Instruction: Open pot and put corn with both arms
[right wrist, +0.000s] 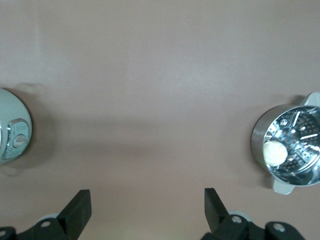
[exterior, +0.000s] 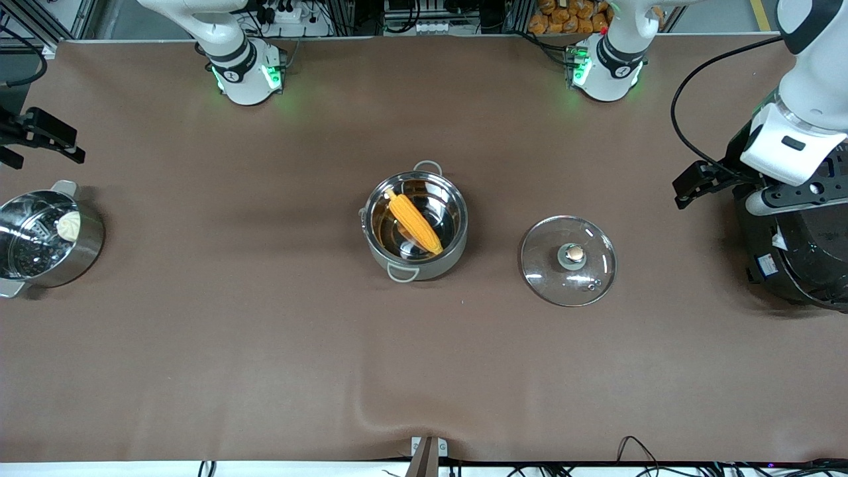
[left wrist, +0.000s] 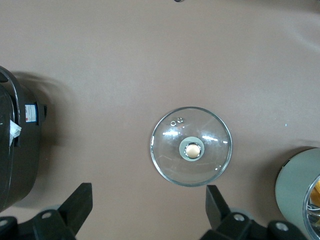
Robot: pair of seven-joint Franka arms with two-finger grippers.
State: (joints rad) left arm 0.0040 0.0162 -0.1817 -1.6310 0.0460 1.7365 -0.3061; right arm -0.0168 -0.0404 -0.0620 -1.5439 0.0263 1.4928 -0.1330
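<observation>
At the right arm's end of the brown table (exterior: pixel 199 344) stands a steel pot with a perforated insert (exterior: pixel 46 240), holding one white bun (exterior: pixel 68 225). The right gripper (exterior: pixel 46 136) hangs over bare cloth at about that pot's twelve o'clock in the front view. Its two fingers (right wrist: pixel 75 212) are spread wide with nothing between them.

The pot (exterior: pixel 416 225) sits mid-table, uncovered, its two loop handles at roughly twelve and six o'clock. The single corn (exterior: pixel 414 222) lies inside it, slanting from about eleven o'clock down to five. At the pot's three o'clock, a little nearer the front camera and clear of it, the one glass lid (exterior: pixel 568 260) rests flat on the cloth, knob (exterior: pixel 574 253) up. Nothing stands between pot and lid.

The left gripper (exterior: pixel 692 185) is over the cloth at the lid's two o'clock, beside the big black cooker (exterior: pixel 795 258) at the left arm's end. Its fingers (left wrist: pixel 75 207) are likewise wide apart and empty. The left forearm comes down steeply over the cooker.

In all: two arms, two steel pots, one cooker, one lid, one cob, one bun.
</observation>
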